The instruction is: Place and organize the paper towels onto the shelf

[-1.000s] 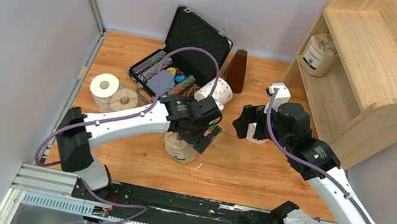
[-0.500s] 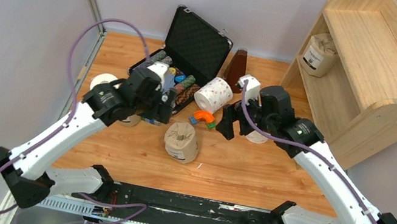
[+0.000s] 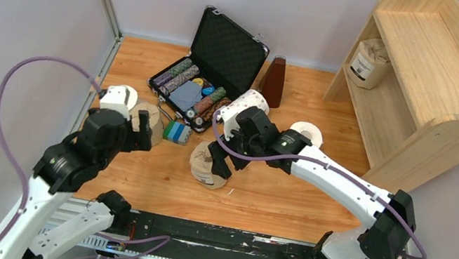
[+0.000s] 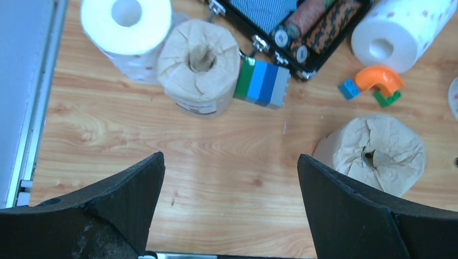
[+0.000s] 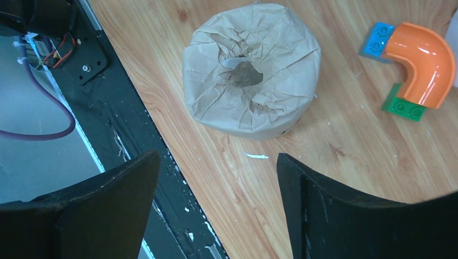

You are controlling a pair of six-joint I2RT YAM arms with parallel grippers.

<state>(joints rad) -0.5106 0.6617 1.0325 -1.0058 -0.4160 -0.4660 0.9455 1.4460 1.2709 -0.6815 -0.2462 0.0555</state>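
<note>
1 of 6 paper towels shelved; 5 left on the worktop (image 3: 272, 195), both arms empty-handed.

Shelved tan roll (image 3: 369, 63) stands on the inner level of the shelf (image 3: 431, 62), back-left corner. On the wood: centre tan roll (image 5: 248, 70) upright near the front edge; dotted white roll (image 4: 399, 32) lying on its side by the poker chip case (image 3: 227, 44); upright white roll (image 3: 312, 131) nr the shelf; left white roll (image 4: 127, 21) and left tan roll (image 4: 200, 65) touching each other at the far left. Your right gripper (image 5: 216, 162) hovers over the centre tan roll, jaws spread, roll ahead of them not btwn, no contact. Your left gripper (image 4: 231, 162) has jaws spread wide, gripping nothing, above bare wood short of the left pair.
</note>
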